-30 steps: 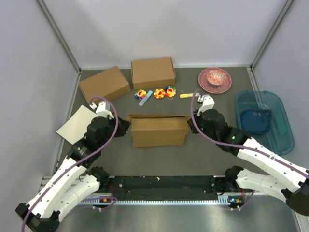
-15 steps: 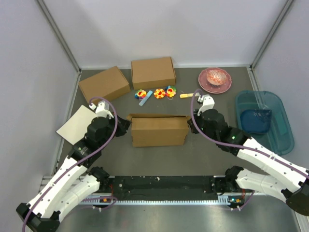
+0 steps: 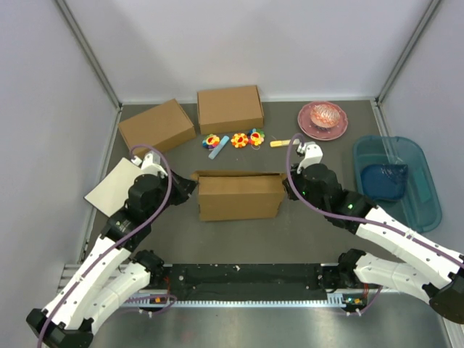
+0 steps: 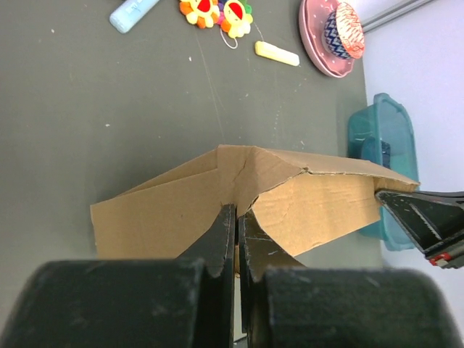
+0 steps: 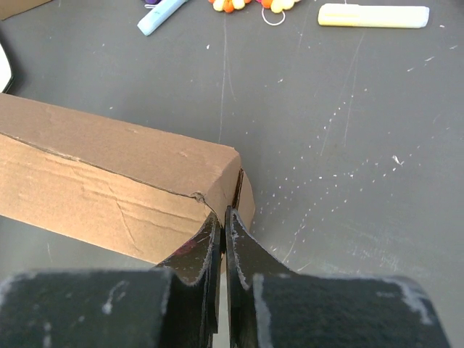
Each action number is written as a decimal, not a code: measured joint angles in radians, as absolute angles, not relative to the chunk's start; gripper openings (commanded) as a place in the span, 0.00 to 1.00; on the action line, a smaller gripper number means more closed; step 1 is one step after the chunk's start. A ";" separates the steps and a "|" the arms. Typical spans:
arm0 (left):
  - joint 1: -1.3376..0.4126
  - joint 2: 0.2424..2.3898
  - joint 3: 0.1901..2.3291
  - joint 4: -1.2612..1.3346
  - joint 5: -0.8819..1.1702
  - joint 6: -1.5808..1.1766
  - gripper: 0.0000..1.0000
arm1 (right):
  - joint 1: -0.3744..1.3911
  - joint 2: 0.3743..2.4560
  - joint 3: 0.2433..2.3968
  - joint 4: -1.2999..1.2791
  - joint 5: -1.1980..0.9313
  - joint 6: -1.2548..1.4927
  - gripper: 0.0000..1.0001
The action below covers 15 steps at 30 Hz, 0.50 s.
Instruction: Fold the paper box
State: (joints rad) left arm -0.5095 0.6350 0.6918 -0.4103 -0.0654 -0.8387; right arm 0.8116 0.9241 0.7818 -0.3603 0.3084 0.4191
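The paper box (image 3: pixel 238 197) looks nearly formed, walls up and lid over, with the left hand (image 4: pixel 235 214) and right hand (image 5: pixel 222 214), both closed tight, at its ends; final tucking seems left.

No text, label or number can be read.

White shells over black joints made up both my left arm (image 3: pixel 109 270) and my right arm (image 3: pixel 395 233). A purple cable (image 3: pixel 171 190) looped off my left wrist and ran down along the shell, and another of the same colour curved along my right. A small green light (image 3: pixel 350 205) showed on my right forearm. My fingers (image 4: pixel 217 246) were black and tapered to thin blades, and pale scuffs marked the blocks behind them.
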 measured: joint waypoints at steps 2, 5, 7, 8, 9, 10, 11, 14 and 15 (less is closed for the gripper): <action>-0.500 0.630 0.692 -0.411 -0.047 -0.865 0.00 | 0.812 0.924 0.782 -0.361 0.314 0.419 0.00; -0.485 0.620 0.692 -0.410 -0.009 -0.904 0.00 | 0.812 0.924 0.782 -0.364 0.321 0.418 0.00; -0.474 0.616 0.691 -0.410 0.013 -0.928 0.00 | 0.812 0.924 0.782 -0.366 0.322 0.418 0.00; -0.466 0.613 0.690 -0.410 0.028 -0.942 0.00 | 0.812 0.924 0.782 -0.367 0.324 0.418 0.00; -0.461 0.610 0.687 -0.408 0.037 -0.950 0.00 | 0.812 0.924 0.782 -0.367 0.324 0.418 0.00; -0.454 0.607 0.682 -0.404 0.046 -0.960 0.00 | 0.812 0.924 0.782 -0.367 0.324 0.418 0.00; -0.448 0.604 0.679 -0.403 0.054 -0.968 0.00 | 0.812 0.924 0.782 -0.367 0.324 0.418 0.00; -0.432 0.602 0.672 -0.394 0.078 -0.983 0.00 | 0.812 0.924 0.782 -0.367 0.325 0.418 0.00; -0.430 0.602 0.671 -0.391 0.082 -0.986 0.00 | 0.812 0.924 0.782 -0.367 0.326 0.418 0.00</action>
